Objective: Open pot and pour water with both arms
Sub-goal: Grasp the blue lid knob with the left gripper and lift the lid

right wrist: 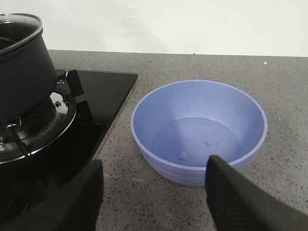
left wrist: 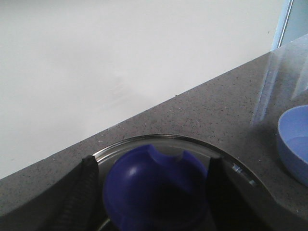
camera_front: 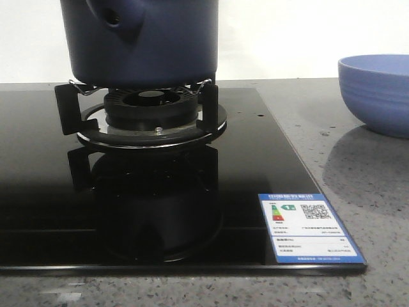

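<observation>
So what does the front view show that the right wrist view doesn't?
Only the front view shows the pot's stubby side handle with its round hole, the energy label sticker at the corner of the black glass hob, and the burner head head-on. Only the right wrist view shows the inside of the light-blue bowl, which looks empty, the pot's glass lid, and the open right fingers. Both share the pot, its support, the hob, the bowl and the speckled countertop.
</observation>
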